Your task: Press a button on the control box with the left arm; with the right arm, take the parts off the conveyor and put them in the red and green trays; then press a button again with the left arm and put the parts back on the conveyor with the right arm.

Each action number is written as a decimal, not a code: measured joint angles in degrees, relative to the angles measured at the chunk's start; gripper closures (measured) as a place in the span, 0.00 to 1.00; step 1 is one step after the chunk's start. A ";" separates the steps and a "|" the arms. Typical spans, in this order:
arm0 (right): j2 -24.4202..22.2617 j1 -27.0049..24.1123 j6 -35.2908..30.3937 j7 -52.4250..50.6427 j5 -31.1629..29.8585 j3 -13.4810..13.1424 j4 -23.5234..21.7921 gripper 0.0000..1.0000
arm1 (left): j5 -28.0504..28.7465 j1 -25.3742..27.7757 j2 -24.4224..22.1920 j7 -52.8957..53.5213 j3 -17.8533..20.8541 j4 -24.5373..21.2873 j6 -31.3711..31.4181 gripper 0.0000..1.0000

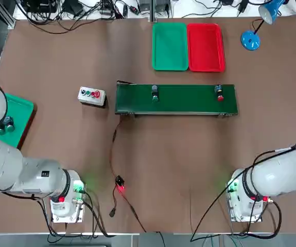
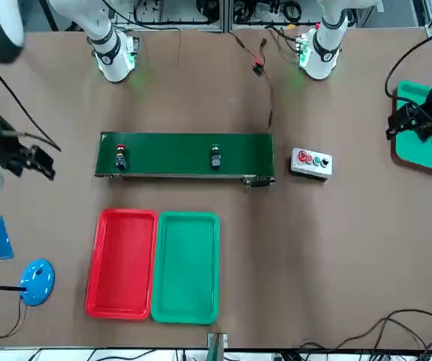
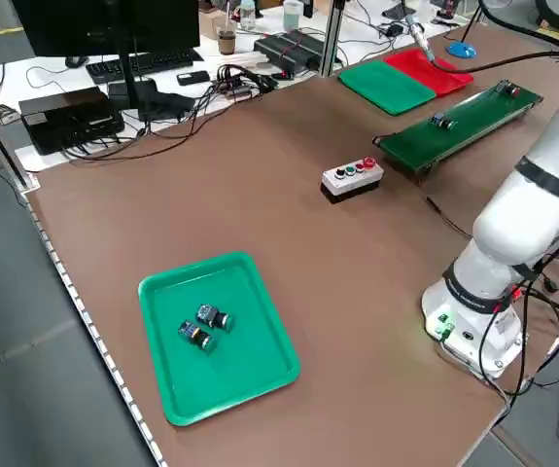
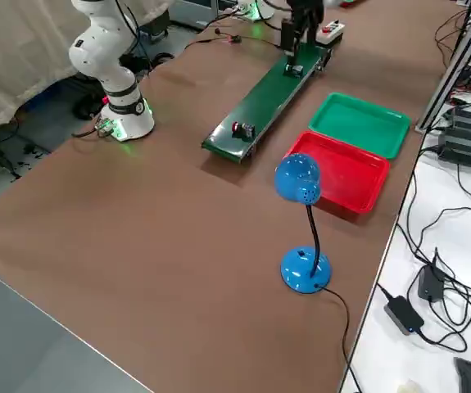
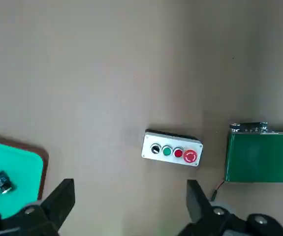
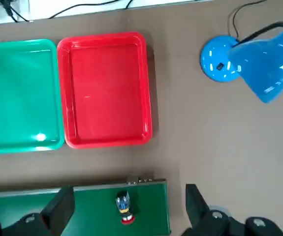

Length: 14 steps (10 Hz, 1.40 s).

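Note:
The light-grey control box (image 1: 91, 95) with its row of small buttons sits left of the dark-green conveyor (image 1: 176, 105). Two parts stand on the belt: a green-capped one (image 1: 155, 93) near the middle and a red-capped one (image 1: 219, 93) near the right end. Beyond the belt the green tray (image 1: 170, 46) and the red tray (image 1: 205, 47) lie side by side, both bare. My left gripper (image 5: 129, 201) hangs open high over the table's left side, with the control box (image 5: 172, 149) ahead of it. My right gripper (image 6: 127, 196) hangs open high above the belt's right end, over the red-capped part (image 6: 124, 209).
A separate green tray (image 1: 15, 110) at the table's left edge holds two small dark parts (image 3: 204, 325). A blue desk lamp (image 1: 250, 40) stands at the back right, beside the red tray. A thin cable with a red-lit plug (image 1: 120, 186) runs from the conveyor toward the front edge.

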 joint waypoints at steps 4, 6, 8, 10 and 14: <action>-4.01 -4.69 -5.07 -5.44 0.14 2.80 -0.31 0.00 | 0.00 0.00 -0.05 0.00 -0.53 -0.02 -0.27 0.00; -4.01 -5.07 -6.33 -5.91 0.14 2.97 -0.60 0.00 | 0.00 0.00 -0.09 0.00 -0.54 -0.02 -0.33 0.00; -4.00 -5.08 -6.43 -5.99 0.14 3.02 -1.10 0.00 | 0.00 0.00 -0.12 0.00 -0.58 -0.02 -0.35 0.00; -3.98 -5.18 -6.40 -6.04 0.14 2.71 -1.85 0.00 | 0.00 0.00 -0.16 -0.01 -0.64 -0.02 -0.35 0.00; -3.97 -5.17 -6.39 -6.60 0.14 1.37 -2.67 0.00 | 0.00 0.00 -0.18 -0.02 -0.66 -0.02 -0.36 0.00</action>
